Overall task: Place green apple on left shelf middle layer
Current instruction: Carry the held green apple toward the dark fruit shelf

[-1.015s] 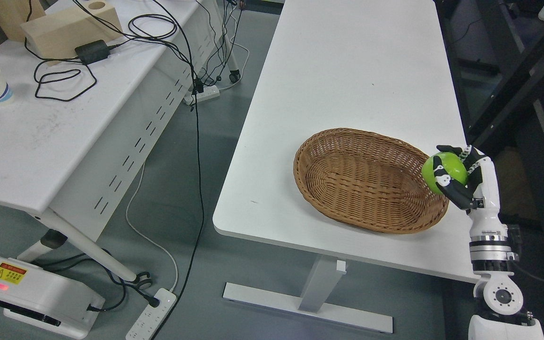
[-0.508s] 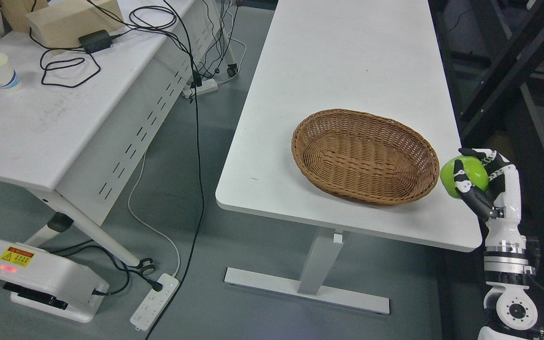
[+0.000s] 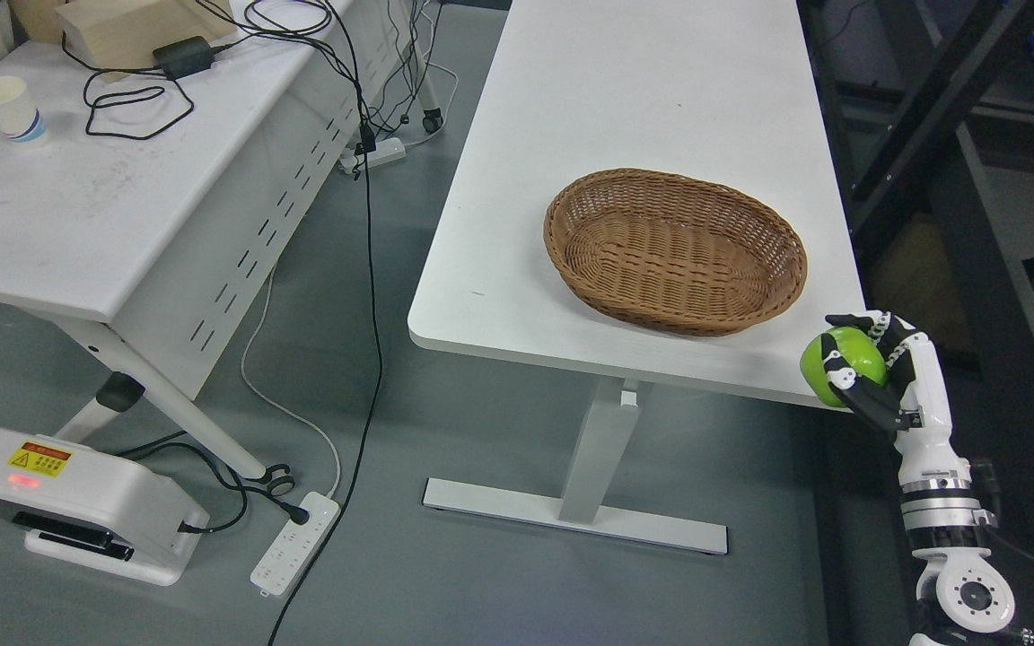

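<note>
At the lower right of the head view, just off the near right corner of the white table point(image 3: 643, 99), the right hand point(image 3: 876, 372) holds the green apple point(image 3: 840, 356) up in the air, its white forearm rising from the bottom edge of the picture. The fingers are curled and clamped on the apple: the upper fingers point(image 3: 867, 321) arch over its top from the right, while a dark lower finger or thumb presses in from below and to the right, with a white-tipped segment lying across its front. The apple sits on the left side of the hand, bulging out toward the table, so that most of its left face shows bare and its right side is hidden against the palm. It overlaps the table's edge in the picture, but whether it touches that edge I cannot tell. A woven brown basket point(image 3: 777, 292) rests on the table near that same corner, up and to the left of the apple and apart from it. To the right of the table stands a dark frame of shelving point(image 3: 975, 224), blurred and partly cut off. Across the aisle on the left is a second white table point(image 3: 77, 233) carrying a paper cup point(image 3: 10, 109), a wooden block point(image 3: 122, 27) and tangled black cables point(image 3: 135, 99). On the grey floor lie a power strip point(image 3: 294, 544) and a white device point(image 3: 68, 502) with a yellow label.
</note>
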